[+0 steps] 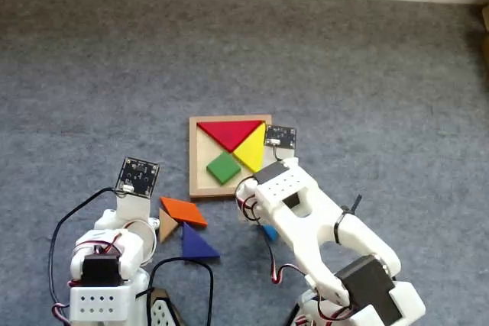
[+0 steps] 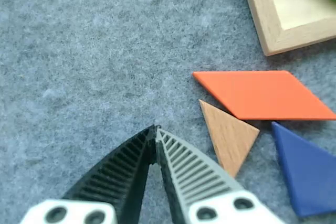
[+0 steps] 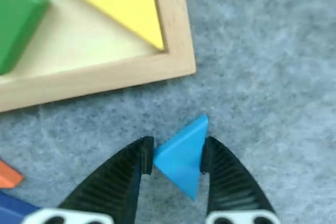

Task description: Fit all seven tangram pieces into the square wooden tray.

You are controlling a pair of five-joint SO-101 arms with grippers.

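A robotics lab bench, by its grey felt tabletop [image 1: 367, 59] and bare-wired arms [image 1: 321, 227].

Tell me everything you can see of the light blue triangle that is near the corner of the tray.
The light blue triangle is a small, flat piece with a smooth painted look and a visible thick edge. It sits between the two black fingers of the right tool, which touch it on two sides. It is outside the wooden tray, near one corner, over the grey felt. Whether it rests on the felt or is lifted cannot be told.
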